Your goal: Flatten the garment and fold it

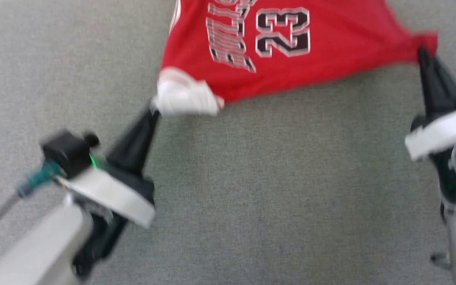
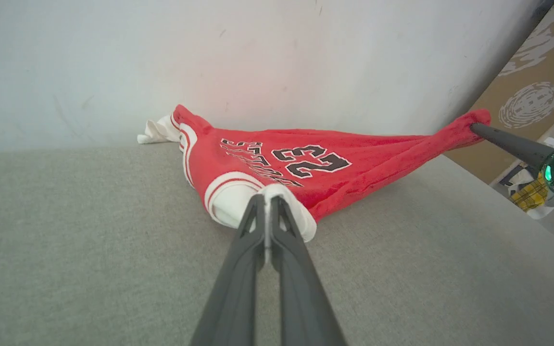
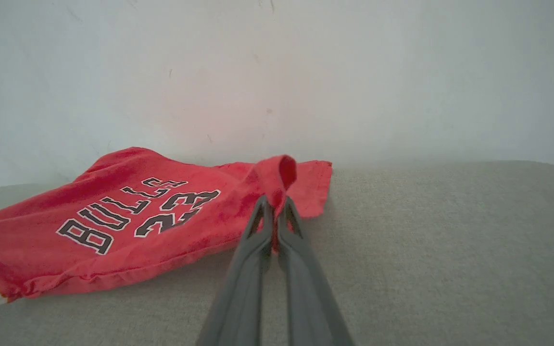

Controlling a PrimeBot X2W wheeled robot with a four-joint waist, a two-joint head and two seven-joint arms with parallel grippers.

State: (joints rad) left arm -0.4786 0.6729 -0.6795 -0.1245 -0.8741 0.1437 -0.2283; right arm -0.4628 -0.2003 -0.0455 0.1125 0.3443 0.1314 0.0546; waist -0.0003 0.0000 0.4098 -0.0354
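1. Right, nearest me in the blurred head view is my pale left forearm [image 1: 34, 245]. From it the left tool [image 1: 154, 111] reaches up and inward, while the right tool [image 1: 424, 53] comes in from the right edge.
2. My left tool [image 2: 266, 197] has its fingers pressed together on the garment [image 2: 354, 173], pinching a fold of the white sleeve [image 2: 231, 211] at its cuff.
3. My right tool [image 3: 274, 206] is likewise clamped on a bunched red corner of the garment [image 3: 41, 250], and a loop of cloth pokes up past the tips.
4. Between the two grips the near red edge is pulled into a taut line. Toward the right tool [image 2: 474, 127] it rises off the grey counter [image 1: 251, 198] and throws a shadow on it.
5. Beyond that edge the garment [image 1: 323, 67] lies chest up on the counter, showing black white-edged letters and the number 23 [image 1: 283, 33].
6. Farther on, the far sleeve [image 2: 154, 132] lies crumpled at the back of the counter.
7. Behind everything stands a white wall [image 2: 258, 57], with a brown panel [image 2: 522, 96] beside it.
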